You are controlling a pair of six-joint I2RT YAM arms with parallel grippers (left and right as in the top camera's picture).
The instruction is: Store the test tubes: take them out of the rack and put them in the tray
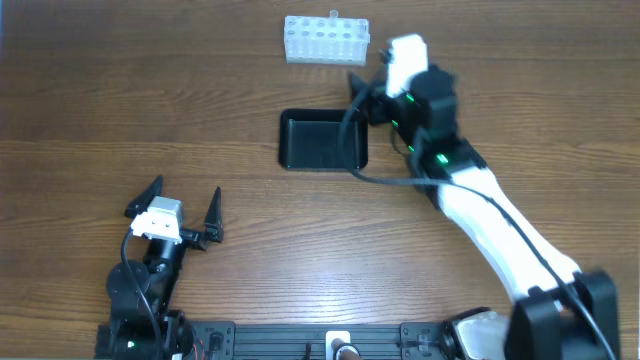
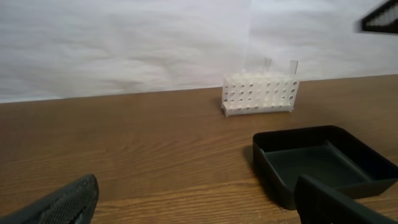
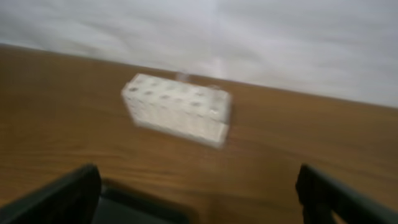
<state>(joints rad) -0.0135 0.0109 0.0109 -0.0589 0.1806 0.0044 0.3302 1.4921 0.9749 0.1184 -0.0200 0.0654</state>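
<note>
**Both grippers empty and spread wide; the tubes are not yet taken from the rack.**

At the near left of the table (image 1: 150, 90), the left gripper (image 1: 185, 195) is held raised with its jaws wide apart and nothing between them, probably parked clear of the work. Toward the middle, the black tray (image 1: 283, 140) is set just in front of the white rack (image 1: 326, 40), seemingly to keep each transfer short. Two clear test tubes (image 2: 268, 63) are seen upright in the rack. On the right, the right gripper (image 3: 198, 186) is held fully open and empty by the tray's far edge, pointed at the rack, apparently lined up for a first pick. No label or writing can be read.
</note>
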